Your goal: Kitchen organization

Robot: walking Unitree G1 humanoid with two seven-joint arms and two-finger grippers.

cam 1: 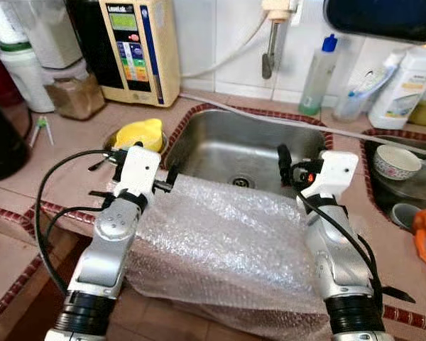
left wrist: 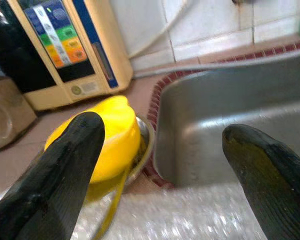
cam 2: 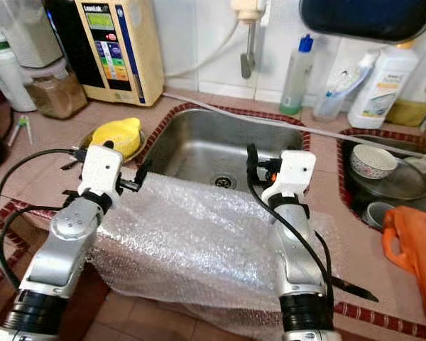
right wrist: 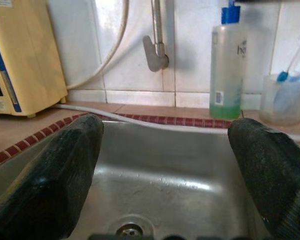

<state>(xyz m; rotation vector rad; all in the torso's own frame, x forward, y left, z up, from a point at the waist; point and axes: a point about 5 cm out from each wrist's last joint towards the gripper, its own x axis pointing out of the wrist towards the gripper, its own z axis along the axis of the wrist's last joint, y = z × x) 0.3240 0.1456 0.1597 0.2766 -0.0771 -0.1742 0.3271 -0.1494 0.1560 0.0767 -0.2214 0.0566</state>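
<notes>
nearest the sink point(cam 1: 199, 138), one bubble wrap sheet point(cam 1: 227, 249) drapes over its front rim and off the counter edge. two grippers above the wrap: left gripper point(left wrist: 162, 165) and right gripper point(right wrist: 162, 170), both spread wide, holding nothing. beside the sink's left rim, one yellow lid point(cam 1: 138, 133) on a metal bowl, mostly hidden. behind the sink: one tap point(right wrist: 155, 52), one green soap bottle point(right wrist: 227, 70), one cream water unit point(cam 1: 138, 46), top cut off.
</notes>
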